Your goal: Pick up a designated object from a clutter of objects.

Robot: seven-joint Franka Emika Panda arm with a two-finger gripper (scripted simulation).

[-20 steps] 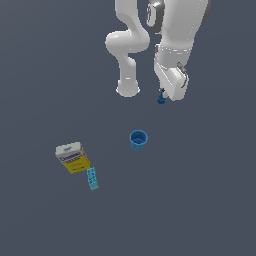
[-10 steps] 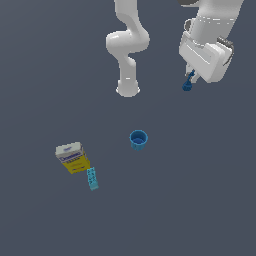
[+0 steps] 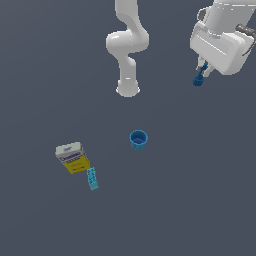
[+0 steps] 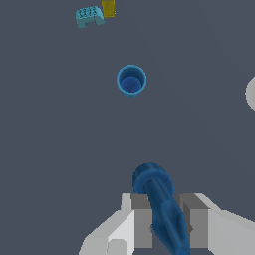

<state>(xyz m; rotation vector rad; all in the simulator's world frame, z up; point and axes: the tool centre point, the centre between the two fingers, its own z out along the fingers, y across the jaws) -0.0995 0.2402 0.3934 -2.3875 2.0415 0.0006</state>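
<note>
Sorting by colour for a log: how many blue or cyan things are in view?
3. The dark blue piece is clamped in the end effector, off the floor. The round blue cup stands mid-floor. The cyan studded block lies beside the yellow-and-white box.

arm (image 3: 127, 45): glossy white, rounded links | claw (image 4: 162, 219): boxy, grey-white

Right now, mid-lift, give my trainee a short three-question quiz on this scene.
1. True or false: the gripper is shut on the dark blue piece.
2. What lies beside the yellow-and-white box: A) the round blue cup, B) the cyan studded block?
3. Fill in: the cup stands ____, opening up.

Key: 1 true; 2 B; 3 upright.
</note>
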